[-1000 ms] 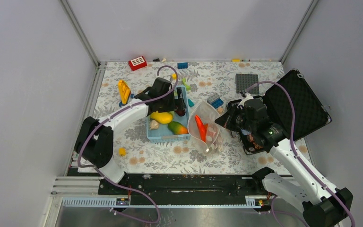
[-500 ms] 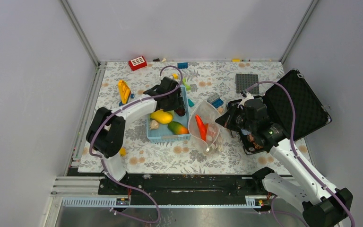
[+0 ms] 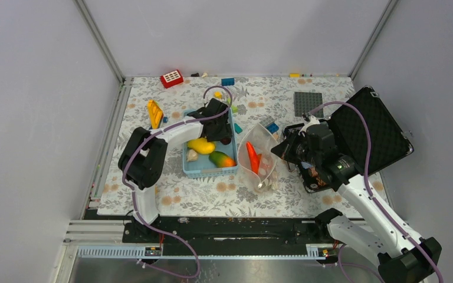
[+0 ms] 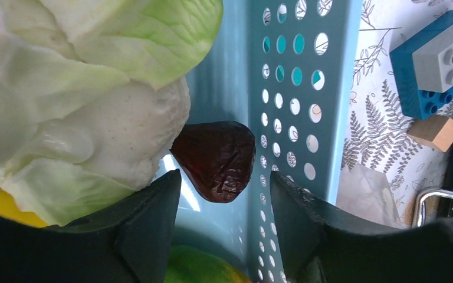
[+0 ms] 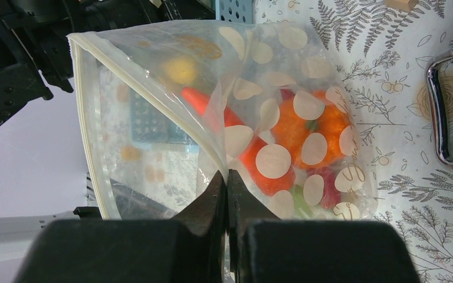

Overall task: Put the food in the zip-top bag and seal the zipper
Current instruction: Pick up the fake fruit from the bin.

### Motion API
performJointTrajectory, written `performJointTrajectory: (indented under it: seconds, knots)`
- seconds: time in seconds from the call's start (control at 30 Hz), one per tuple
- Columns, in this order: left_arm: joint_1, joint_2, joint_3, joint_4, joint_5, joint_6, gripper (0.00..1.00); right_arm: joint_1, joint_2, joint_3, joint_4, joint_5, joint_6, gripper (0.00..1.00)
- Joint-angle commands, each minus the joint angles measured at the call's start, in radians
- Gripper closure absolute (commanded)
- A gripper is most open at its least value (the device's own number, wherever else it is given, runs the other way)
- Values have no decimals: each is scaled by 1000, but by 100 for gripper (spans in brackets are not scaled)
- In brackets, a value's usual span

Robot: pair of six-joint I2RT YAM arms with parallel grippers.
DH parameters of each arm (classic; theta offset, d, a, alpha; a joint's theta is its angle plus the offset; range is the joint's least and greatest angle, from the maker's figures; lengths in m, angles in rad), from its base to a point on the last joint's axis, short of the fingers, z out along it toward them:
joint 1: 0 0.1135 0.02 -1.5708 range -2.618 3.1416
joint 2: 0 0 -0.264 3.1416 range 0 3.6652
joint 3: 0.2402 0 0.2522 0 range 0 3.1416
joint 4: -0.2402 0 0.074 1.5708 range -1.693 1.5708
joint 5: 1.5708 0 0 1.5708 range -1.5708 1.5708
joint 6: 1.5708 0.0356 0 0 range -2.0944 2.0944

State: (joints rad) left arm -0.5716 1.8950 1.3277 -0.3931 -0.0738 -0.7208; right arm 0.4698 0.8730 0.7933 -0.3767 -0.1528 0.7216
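Observation:
The zip-top bag [image 3: 259, 158] stands open between the basket and my right arm. It holds an orange carrot [image 3: 251, 157], orange pieces [image 5: 298, 127] and a red piece [image 5: 330, 190]. My right gripper [image 5: 227, 177] is shut on one side of the bag's mouth, and the zipper [image 5: 86, 118] runs along the held-open edge. My left gripper [image 4: 224, 183] is open inside the light-blue basket [image 3: 203, 172], its jaws either side of a dark red-brown piece [image 4: 217, 158] by the perforated wall [image 4: 295, 118]. White-green leafy vegetable lies beside it. Yellow [image 3: 202, 145] and green-orange [image 3: 221, 159] pieces lie in the basket.
An open black case [image 3: 371, 127] lies at the right, behind my right arm. A red brick [image 3: 171, 78], a yellow brick [image 3: 154, 113] and a grey plate [image 3: 308, 103] lie further back. A blue-grey brick [image 4: 430, 65] and a wooden block [image 4: 435, 131] lie just outside the basket.
My left arm has swung its elbow to the right and the gripper has shifted a little further into the basket's far right corner. My right gripper still holds the bag.

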Motion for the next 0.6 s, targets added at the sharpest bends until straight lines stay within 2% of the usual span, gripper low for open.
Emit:
performJointTrajectory:
  seconds: [0.0, 0.07, 0.3, 0.57]
  knots:
    - [-9, 36, 22, -5, -13, -20, 42, -8, -11, -4, -5, 29, -18, 100]
    - [-15, 44, 17, -11, -14, -18, 42, -9, -7, -6, -4, 30, -19, 100]
    - [-31, 89, 46, -72, -65, -17, 51, -8, 3, -15, -3, 32, -19, 100]
    - [-33, 90, 74, -82, -80, -12, 69, -8, -1, -18, -4, 33, -16, 100]
